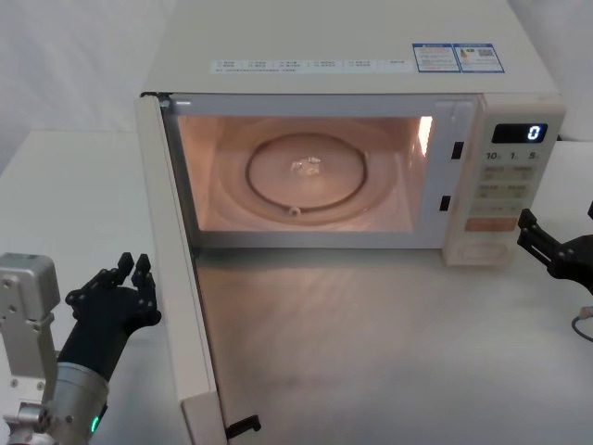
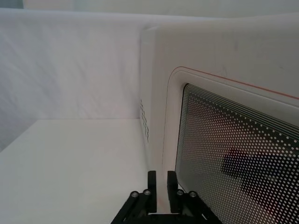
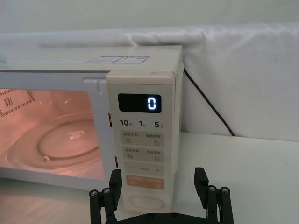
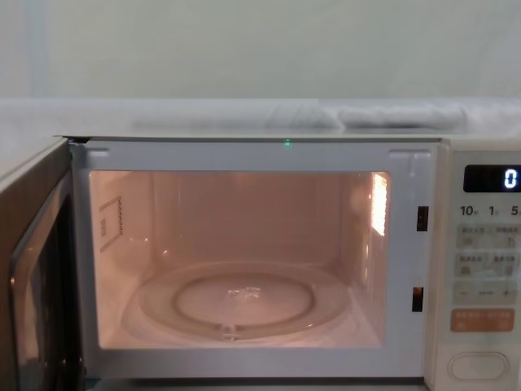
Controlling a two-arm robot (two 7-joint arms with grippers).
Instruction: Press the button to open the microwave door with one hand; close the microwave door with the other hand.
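1. One microwave is seen, set on a white counter, its cavity lit orange inside.
2. One microwave door is counted. It is swung fully open on its left hinge, so that it stands edge-on toward the robot, its long axis running from the cabinet's left front corner out toward the robot. Its dotted dark window is turned to the left, away from the cavity.
3. One glass turntable is noted lying flat on the cavity floor.
4. One button is found at the bottom of the control panel on the microwave's right front, its long axis horizontal, directly under one orange key. One display at the top of the panel reads "0".
5. Two grippers are counted. The left gripper is held at the outer face of the open door, near its free edge; its jaws are nearly closed, nothing between them.
6. The right gripper is held just in front of the button, apart from it, its jaws spread wide and empty.
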